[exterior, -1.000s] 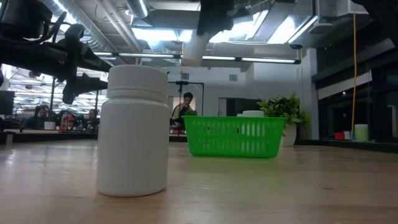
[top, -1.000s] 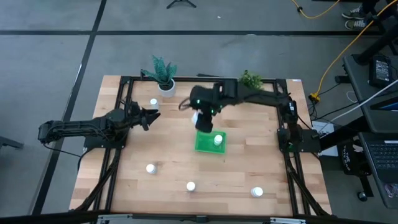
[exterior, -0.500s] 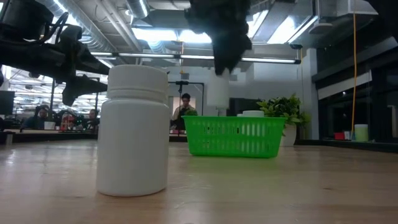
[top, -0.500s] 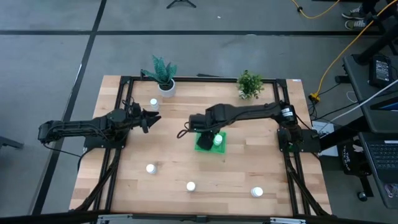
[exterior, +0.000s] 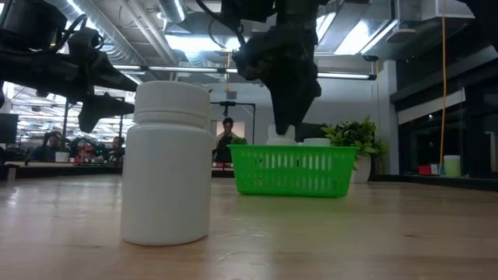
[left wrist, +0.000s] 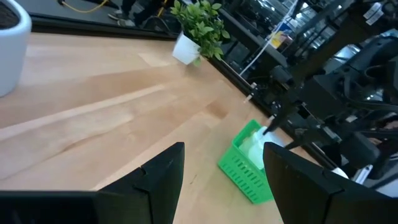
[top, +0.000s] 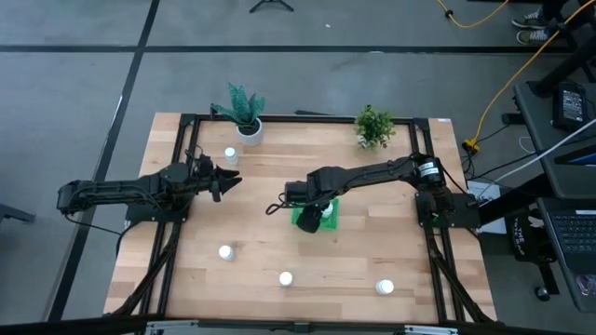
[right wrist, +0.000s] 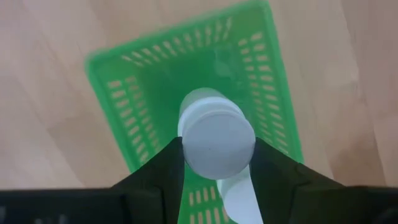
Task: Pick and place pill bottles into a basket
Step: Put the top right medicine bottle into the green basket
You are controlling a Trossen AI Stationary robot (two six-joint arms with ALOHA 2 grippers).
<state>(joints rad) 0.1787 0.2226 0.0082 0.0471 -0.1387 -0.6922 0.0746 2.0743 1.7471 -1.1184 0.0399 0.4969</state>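
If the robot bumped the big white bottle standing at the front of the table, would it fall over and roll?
Probably it would tip: the pill bottle stands upright, taller than wide. Once on its side it would likely roll, since its body is round and smooth. It looks like stiff plastic, so it likely wouldn't dent.

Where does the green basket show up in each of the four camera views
High view: basket at table centre, partly under the right gripper.
Low view: basket mid-picture, behind the big near bottle.
Left wrist view: basket lower right.
Right wrist view: basket fills the middle.
Shared landmark: the held bottle over it.
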